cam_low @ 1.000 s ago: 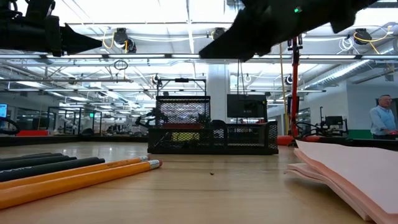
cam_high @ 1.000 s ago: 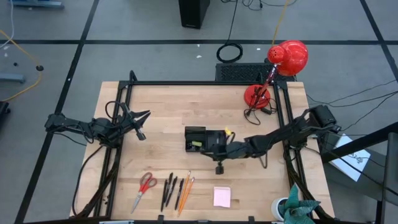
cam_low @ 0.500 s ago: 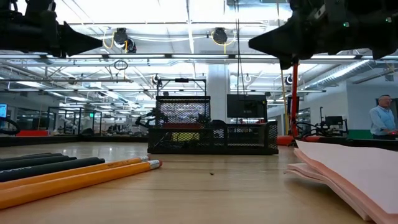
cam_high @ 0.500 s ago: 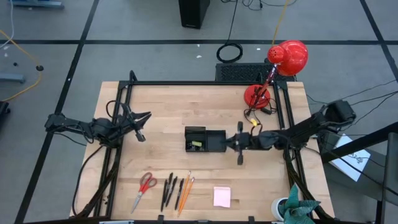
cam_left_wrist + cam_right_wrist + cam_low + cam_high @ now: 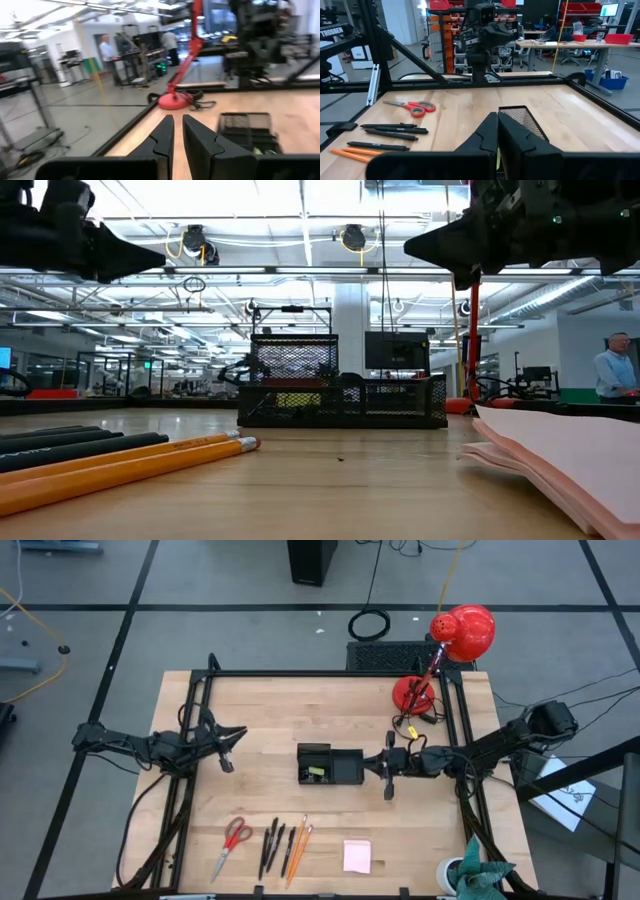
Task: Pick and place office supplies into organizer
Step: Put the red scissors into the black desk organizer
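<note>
Hovering — right claw closed, empty, beside organizer | left claw nearly closed, empty | "TROSSEN" on frame

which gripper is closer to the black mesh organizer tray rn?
Right. The right gripper sits just off the end of the black mesh organizer tray nearest the red lamp side; the left gripper hangs well away, beyond the tray's opposite end.

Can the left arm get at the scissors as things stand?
Probably yes. The left gripper hangs over bare table, and the scissors lie flat in the open on its side, with nothing between them.
</note>
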Controlling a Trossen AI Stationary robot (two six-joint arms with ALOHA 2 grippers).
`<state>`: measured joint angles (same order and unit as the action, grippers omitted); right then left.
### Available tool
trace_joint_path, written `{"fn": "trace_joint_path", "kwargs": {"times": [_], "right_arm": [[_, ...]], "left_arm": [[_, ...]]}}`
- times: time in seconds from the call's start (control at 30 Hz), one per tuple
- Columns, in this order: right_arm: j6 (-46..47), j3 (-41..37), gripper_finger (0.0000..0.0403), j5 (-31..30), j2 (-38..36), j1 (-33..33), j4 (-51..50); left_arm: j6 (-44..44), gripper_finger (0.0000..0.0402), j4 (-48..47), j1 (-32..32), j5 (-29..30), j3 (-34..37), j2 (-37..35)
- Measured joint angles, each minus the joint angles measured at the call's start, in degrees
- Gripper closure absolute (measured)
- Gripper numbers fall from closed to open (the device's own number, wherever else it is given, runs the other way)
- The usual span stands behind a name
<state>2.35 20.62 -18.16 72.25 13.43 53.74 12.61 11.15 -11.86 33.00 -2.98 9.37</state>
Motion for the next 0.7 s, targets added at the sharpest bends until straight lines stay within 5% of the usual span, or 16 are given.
{"fn": "trace_joint_path", "kwargs": {"times": [0.2, 0.4, 0.7], "right_arm": [[-0.1, 0.0, 0.0399, -0.2, 0.0, 0.0, -0.4], [-0.4, 0.0, 0.0399, -1.3, 0.0, -1.7, -0.4], [-0.7, 0.0, 0.0399, -1.1, 0.0, -3.7, -0.9]], "left_arm": [[-0.8, 0.0355, -3.6, -1.3, -6.6, -0.5, 0.0], [-11.8, 0.0368, -19.6, -5.8, -7.7, -6.0, 2.1], [-27.7, 0.0394, -30.9, -15.2, -7.7, -11.8, 17.1]]}}
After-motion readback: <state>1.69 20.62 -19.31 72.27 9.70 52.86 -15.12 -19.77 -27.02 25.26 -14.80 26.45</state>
